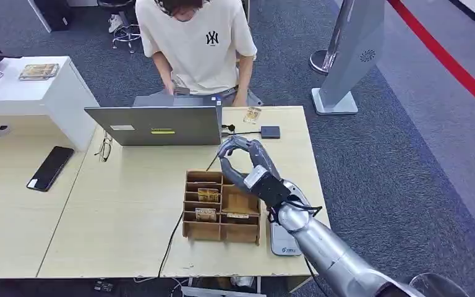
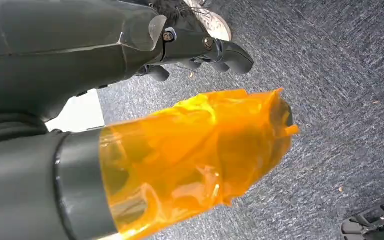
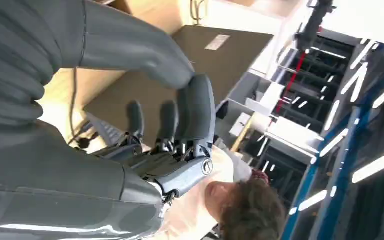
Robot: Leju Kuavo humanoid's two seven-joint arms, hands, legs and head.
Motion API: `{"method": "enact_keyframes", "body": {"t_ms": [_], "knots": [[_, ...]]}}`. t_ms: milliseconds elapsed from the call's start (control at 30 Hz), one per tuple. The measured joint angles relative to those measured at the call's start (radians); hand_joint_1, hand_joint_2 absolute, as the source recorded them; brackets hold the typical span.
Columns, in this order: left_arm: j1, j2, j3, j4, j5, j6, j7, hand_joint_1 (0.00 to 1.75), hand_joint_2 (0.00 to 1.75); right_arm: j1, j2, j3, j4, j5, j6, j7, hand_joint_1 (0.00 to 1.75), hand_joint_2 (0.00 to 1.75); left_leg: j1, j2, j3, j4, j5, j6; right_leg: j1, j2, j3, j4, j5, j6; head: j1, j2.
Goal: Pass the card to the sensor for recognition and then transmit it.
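Observation:
My right hand [image 1: 245, 162] hovers above the wooden organizer box [image 1: 222, 231], fingers arched, thumb and index fingertips meeting, holding nothing. The right wrist view shows that hand [image 3: 180, 107] with thumb and index fingertips together. Patterned cards [image 1: 208, 195] stand in the box's left compartments, and another card [image 1: 252, 115] lies on the table's far edge near the person. A small dark square sensor [image 1: 270, 132] with a cable lies beyond the box. A white reader [image 1: 282, 240] lies on the table under my right forearm. My left hand [image 2: 200, 55] hangs over the carpet, its thumb wrapped in orange film [image 2: 195, 155], holding nothing.
A person [image 1: 195, 43] in a white shirt sits behind the table at an open grey laptop [image 1: 161, 127]. Glasses [image 1: 104, 149] and a black phone [image 1: 51, 167] lie to the left. A white cabinet [image 1: 37, 86] stands far left, and a grey stand [image 1: 346, 55] on the carpet far right.

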Motion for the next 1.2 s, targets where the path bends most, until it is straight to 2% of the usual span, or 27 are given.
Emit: {"method": "enact_keyframes", "body": {"t_ms": [67,300,467,500,667,867,1000,1200], "knots": [[0.000,0.000,0.000,0.000,-0.002,0.000,0.000,0.00,0.00,0.008,-0.005,0.005,0.000,0.013,-0.005,0.012,0.93,1.75,0.000,0.000,0.000,0.000,0.000,0.000,0.000,0.000,0.000,0.000,0.000,0.000,0.000,0.000],[0.000,0.000,0.001,0.000,-0.012,0.000,0.008,0.00,0.00,0.025,-0.016,0.049,0.019,0.097,-0.034,0.053,0.70,1.75,0.000,0.000,0.000,0.000,0.000,0.000,0.000,0.000,0.000,0.000,0.000,0.000,0.000,0.000],[-0.001,0.000,0.001,0.000,-0.021,0.000,0.012,0.00,0.00,0.027,-0.018,0.079,0.033,0.172,-0.086,0.077,0.59,1.75,0.000,0.000,0.000,0.000,0.000,0.000,0.000,0.000,0.000,0.000,0.000,0.000,0.000,0.000],[-0.001,0.000,0.001,0.000,-0.024,0.000,0.013,0.00,0.00,0.027,-0.018,0.084,0.036,0.188,-0.096,0.082,0.66,1.75,0.000,0.000,0.000,0.000,0.000,0.000,0.000,0.000,0.000,0.000,0.000,0.000,0.000,0.000],[-0.001,0.000,0.001,0.000,-0.029,-0.002,0.019,0.00,0.00,0.026,-0.018,0.113,0.052,0.248,-0.137,0.099,0.66,1.75,0.000,0.000,0.000,0.000,0.000,0.000,0.000,0.000,0.000,0.000,0.000,0.000,0.000,0.000],[-0.001,0.000,0.001,0.000,-0.029,-0.002,0.019,0.00,0.00,0.026,-0.018,0.125,0.066,0.261,-0.156,0.105,0.98,1.75,0.000,0.000,0.000,0.000,0.000,0.000,0.000,0.000,0.000,0.000,0.000,0.000,0.000,0.000],[-0.001,0.000,0.002,0.000,-0.030,-0.002,0.019,0.00,0.00,0.026,-0.021,0.126,0.069,0.303,-0.214,0.123,1.22,1.75,0.000,0.000,0.000,0.000,0.000,0.000,0.000,0.000,0.000,0.000,0.000,0.000,0.000,0.000],[0.000,0.000,0.010,0.000,-0.031,0.000,0.018,0.00,0.00,0.021,-0.046,0.117,0.069,0.398,-0.308,0.162,1.34,1.75,0.000,0.000,0.000,0.000,0.000,0.000,0.000,0.000,0.000,0.000,0.000,0.000,0.000,0.000]]}}
